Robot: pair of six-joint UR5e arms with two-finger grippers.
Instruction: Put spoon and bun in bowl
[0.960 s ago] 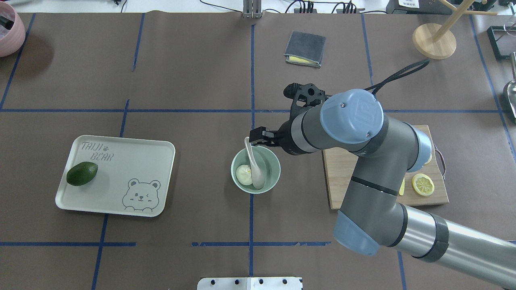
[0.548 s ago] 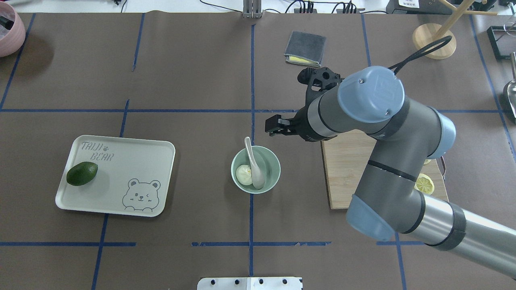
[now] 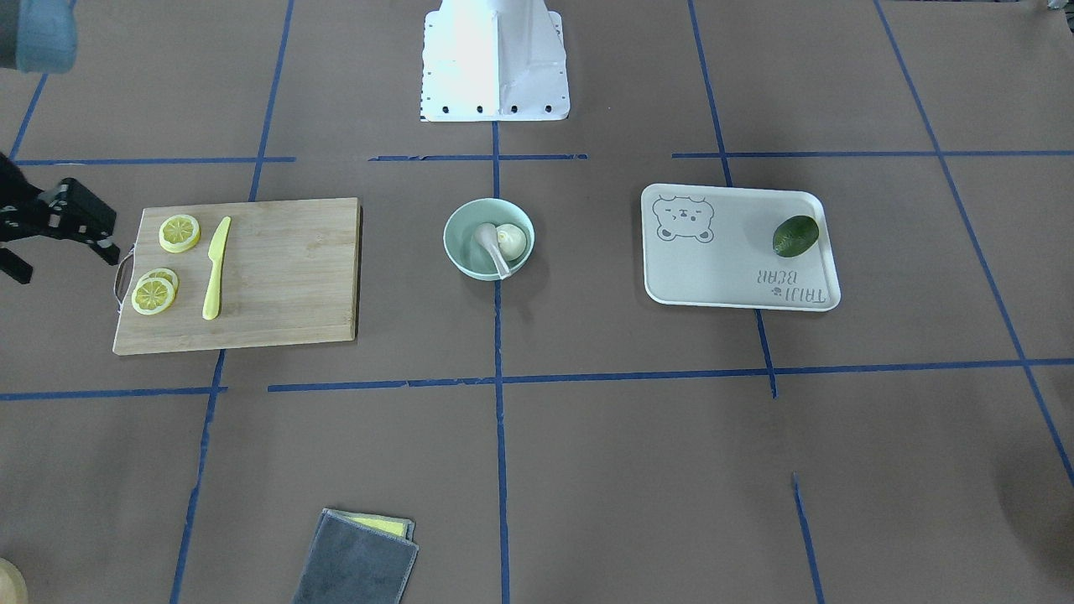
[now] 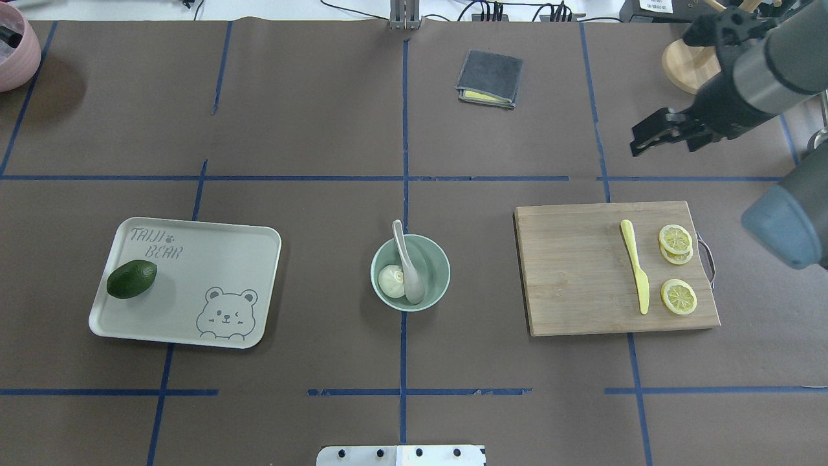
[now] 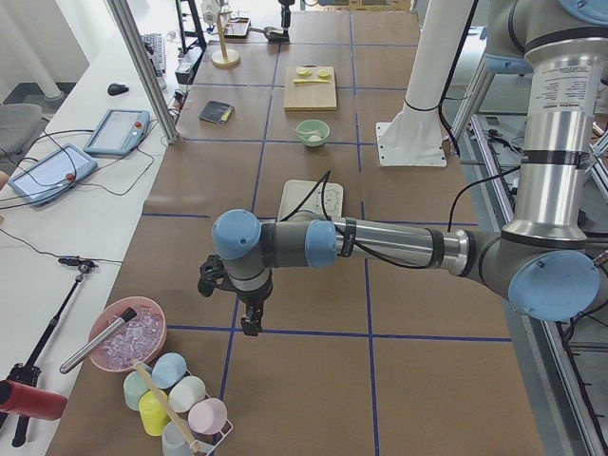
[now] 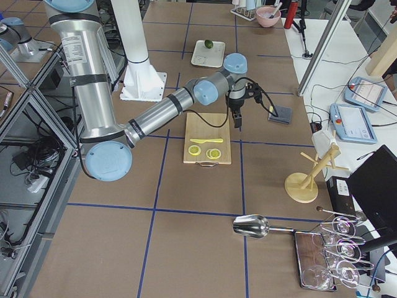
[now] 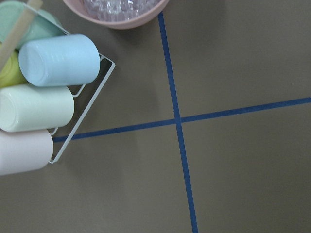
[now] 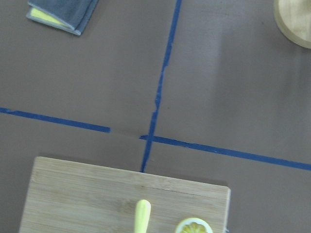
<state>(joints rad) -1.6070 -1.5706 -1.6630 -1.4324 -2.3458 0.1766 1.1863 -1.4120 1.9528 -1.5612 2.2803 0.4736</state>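
Observation:
The pale mint-green bowl (image 4: 435,257) stands at the table's middle and also shows in the front-facing view (image 3: 460,220). The white bun (image 4: 390,280) lies inside it, and the off-white spoon (image 4: 409,270) rests in it with its handle leaning over the far rim. My right gripper (image 4: 642,144) is open and empty, high over the far right of the table, well away from the bowl, beyond the cutting board. My left gripper (image 5: 249,321) hangs over the table's far left end near a cup rack. It is open.
A wooden cutting board (image 4: 569,272) with a yellow knife (image 4: 634,265) and lemon slices (image 4: 678,296) lies right of the bowl. A tray (image 4: 194,291) with a dark green avocado (image 4: 131,279) lies left. A grey cloth (image 4: 490,77), a wooden stand (image 4: 697,65) and a pink bowl (image 4: 13,48) stand along the far side.
My right arm has drawn back from the bowl's far rim to the far right, uncovering the cutting board. The spoon and bun have stayed in the bowl.

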